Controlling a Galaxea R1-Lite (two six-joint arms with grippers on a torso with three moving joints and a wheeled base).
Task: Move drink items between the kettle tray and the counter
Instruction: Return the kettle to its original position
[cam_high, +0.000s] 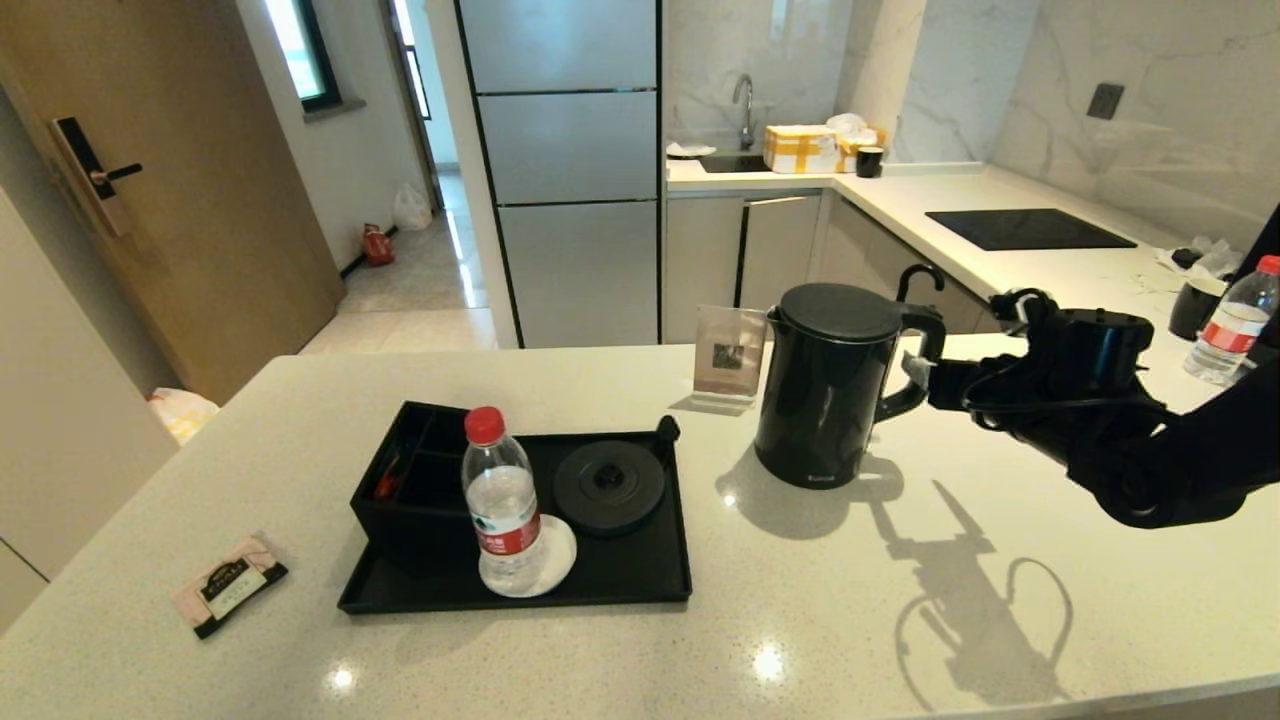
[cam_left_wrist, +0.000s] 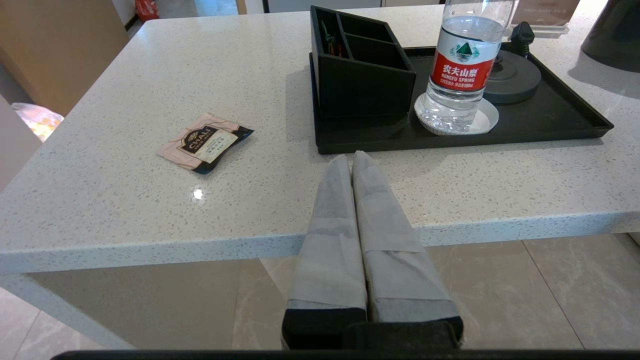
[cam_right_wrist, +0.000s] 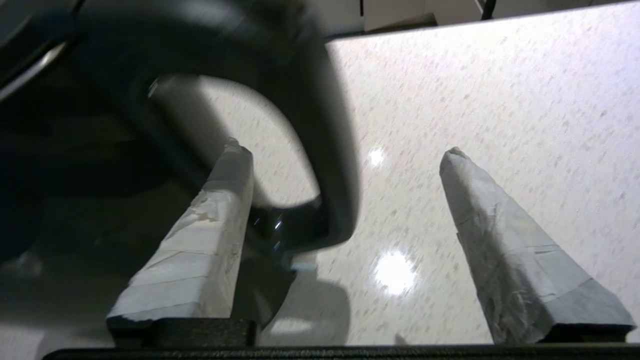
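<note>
Jaws of our right gripper (cam_right_wrist: 345, 155) stand wide around the kettle (cam_high: 830, 385) handle near the table's far edge; next we close and lift toward the tray (cam_high: 640, 585).

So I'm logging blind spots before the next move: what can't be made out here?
- Box contents: head and left wrist views, walls hide all but a red scrap.
- Kettle body: right wrist view, blurred; only the handle reads, between the open right gripper fingers.
- Sachet small print: too small.
- Left gripper: outside head view.
</note>
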